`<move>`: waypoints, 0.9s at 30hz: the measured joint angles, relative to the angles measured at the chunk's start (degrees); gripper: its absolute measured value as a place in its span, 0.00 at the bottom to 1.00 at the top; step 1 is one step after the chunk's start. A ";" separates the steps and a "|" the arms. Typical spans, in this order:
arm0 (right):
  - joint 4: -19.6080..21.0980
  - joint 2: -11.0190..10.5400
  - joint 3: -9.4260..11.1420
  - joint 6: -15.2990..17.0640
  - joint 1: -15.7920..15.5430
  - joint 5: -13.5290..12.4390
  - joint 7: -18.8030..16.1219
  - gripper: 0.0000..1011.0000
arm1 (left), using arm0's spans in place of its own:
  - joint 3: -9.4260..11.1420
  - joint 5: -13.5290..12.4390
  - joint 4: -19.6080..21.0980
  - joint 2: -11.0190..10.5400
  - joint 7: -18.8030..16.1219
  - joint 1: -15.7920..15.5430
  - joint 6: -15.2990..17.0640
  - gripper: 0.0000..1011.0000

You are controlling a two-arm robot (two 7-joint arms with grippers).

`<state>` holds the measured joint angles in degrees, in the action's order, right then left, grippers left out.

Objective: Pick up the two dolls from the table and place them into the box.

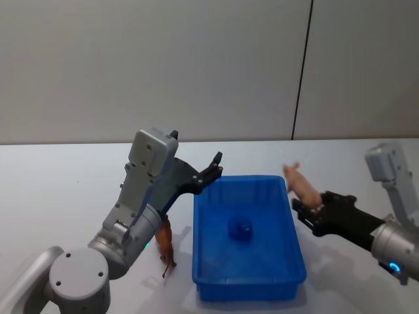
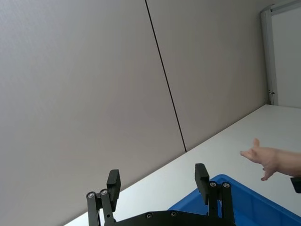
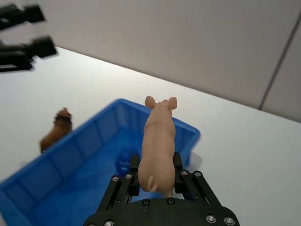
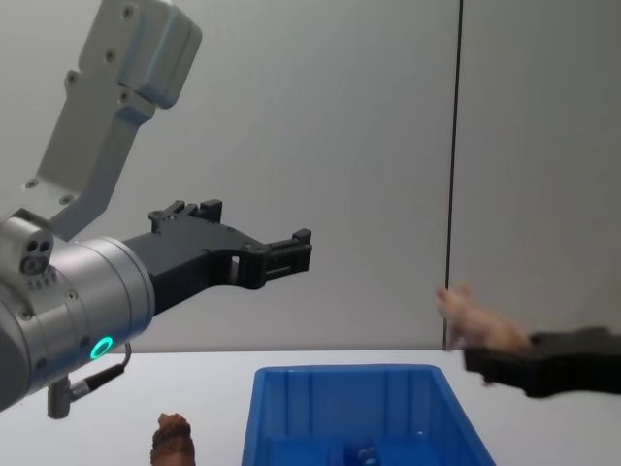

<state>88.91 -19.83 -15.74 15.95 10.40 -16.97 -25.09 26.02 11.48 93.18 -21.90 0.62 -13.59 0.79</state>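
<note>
Pink doll (image 3: 159, 136) clamped in right fingers (image 3: 134, 164) near box (image 1: 249, 286); left wrist view: left fingers (image 2: 201, 175) apart, empty

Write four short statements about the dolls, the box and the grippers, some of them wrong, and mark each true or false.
1. The right gripper is shut on the pink doll. True.
2. The brown doll lies in the box. False: it is on the table, beside the box's left side.
3. The left gripper is open and empty. True.
4. The pink doll rests on the table. False: it is held in the air near the box's right rim.
</note>
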 joint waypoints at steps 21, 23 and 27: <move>-0.67 3.58 -2.73 4.79 4.03 0.71 -4.40 0.71 | 0.00 0.00 0.00 0.00 0.00 0.00 0.00 0.99; -0.90 3.65 -2.81 5.14 4.18 0.76 -4.26 0.78 | 0.00 0.00 0.00 0.00 0.00 0.00 0.00 0.99; -1.07 3.65 -2.84 5.45 4.24 0.72 -3.87 0.87 | 0.00 0.00 0.00 0.00 0.00 0.00 0.00 0.99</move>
<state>87.84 -16.19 -18.57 21.40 14.64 -16.25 -28.97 26.02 11.48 93.18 -21.89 0.63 -13.59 0.79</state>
